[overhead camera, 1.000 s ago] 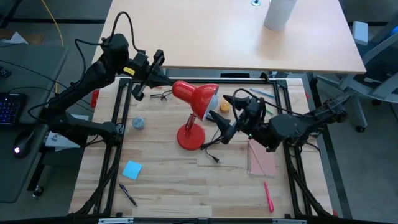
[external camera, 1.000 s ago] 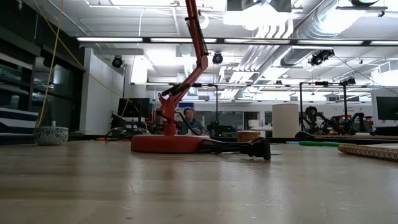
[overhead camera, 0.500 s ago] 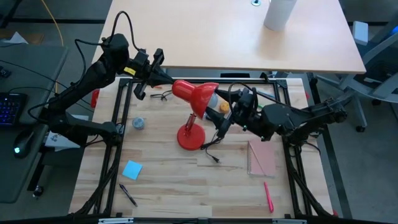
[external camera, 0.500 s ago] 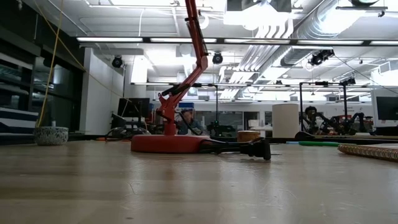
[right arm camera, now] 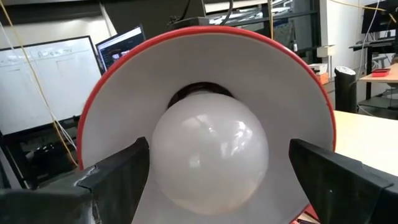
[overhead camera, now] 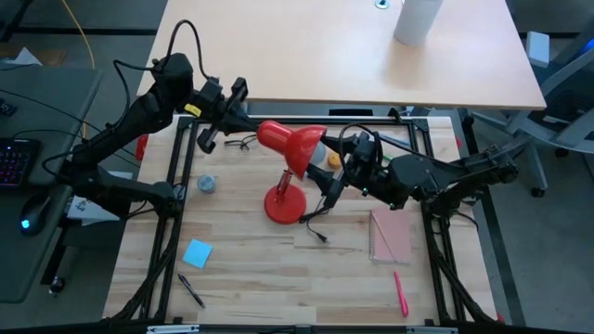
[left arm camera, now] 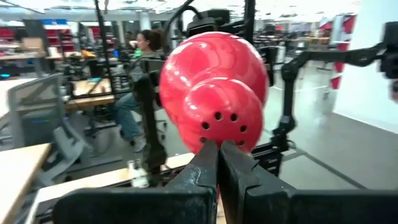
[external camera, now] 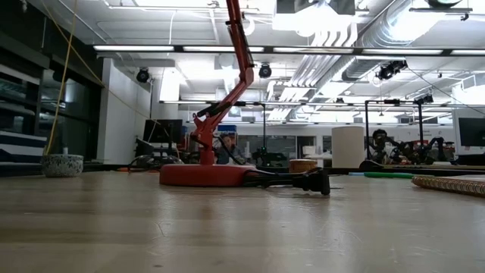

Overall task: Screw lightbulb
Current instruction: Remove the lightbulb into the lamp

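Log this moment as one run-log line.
left gripper: shut, pressed to back of lamp shade | right gripper: open, either side of lightbulb | lightbulb: inside shade

Between my dark right fingers (right arm camera: 115, 177) sits the milky white lightbulb (right arm camera: 210, 149), ringed by the lamp shade (right arm camera: 292, 93), white inside with a red rim. From behind, my black left fingers (left arm camera: 202, 168) meet the shade's glossy red back, dotted with small dark holes. Around the lamp's red base (overhead camera: 283, 205) on the pale wood table (overhead camera: 269, 269): a blue note (overhead camera: 197, 252), a pink notebook (overhead camera: 390, 237), a pink pen (overhead camera: 401, 293).
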`<state>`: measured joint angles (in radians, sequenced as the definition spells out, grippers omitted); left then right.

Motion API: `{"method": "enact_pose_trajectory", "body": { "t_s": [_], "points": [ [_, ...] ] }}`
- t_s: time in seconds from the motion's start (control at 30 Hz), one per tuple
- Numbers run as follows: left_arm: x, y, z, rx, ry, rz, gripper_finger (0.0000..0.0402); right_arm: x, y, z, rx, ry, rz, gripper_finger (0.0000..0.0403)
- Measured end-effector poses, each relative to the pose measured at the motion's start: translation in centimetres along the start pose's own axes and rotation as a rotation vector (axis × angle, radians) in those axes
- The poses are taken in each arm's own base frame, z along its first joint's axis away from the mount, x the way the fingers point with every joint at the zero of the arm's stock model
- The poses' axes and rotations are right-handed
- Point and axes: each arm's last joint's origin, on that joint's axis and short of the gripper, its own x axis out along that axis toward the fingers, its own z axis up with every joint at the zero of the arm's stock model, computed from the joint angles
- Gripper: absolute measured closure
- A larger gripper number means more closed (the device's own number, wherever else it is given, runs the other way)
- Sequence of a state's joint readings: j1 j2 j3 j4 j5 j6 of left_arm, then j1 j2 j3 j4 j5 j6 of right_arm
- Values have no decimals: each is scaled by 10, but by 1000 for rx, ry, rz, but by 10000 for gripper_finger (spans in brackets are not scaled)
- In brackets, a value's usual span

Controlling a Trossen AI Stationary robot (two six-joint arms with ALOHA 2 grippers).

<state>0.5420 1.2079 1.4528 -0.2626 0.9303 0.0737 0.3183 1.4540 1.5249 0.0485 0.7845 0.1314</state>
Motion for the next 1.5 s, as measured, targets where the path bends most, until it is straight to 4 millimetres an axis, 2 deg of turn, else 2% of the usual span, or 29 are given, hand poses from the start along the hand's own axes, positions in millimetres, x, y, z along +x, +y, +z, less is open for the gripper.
{"method": "enact_pose_trajectory", "body": {
  "t_s": [0.5,0.63,0.83,1.03,1.37,1.43,1.5],
  "points": [
    [6,-6,2,-18,-17,-65,401,1,-1,-4,-56,29,-7,34],
    [5,-6,2,-23,-16,-63,401,1,-2,-3,-90,26,-18,60],
    [6,-6,2,-68,-14,-62,401,1,-2,-2,-256,21,-27,122],
    [5,-6,2,-152,-12,-60,401,1,-2,-2,-638,26,-23,169],
    [5,-6,3,-492,-6,-59,402,2,-1,-5,-1569,44,5,163],
    [5,-6,3,-557,-4,-62,402,3,-1,-6,-1706,44,15,163],
    [5,-6,3,-605,-5,-64,402,4,-1,-6,-1745,35,34,163]
  ]
}}
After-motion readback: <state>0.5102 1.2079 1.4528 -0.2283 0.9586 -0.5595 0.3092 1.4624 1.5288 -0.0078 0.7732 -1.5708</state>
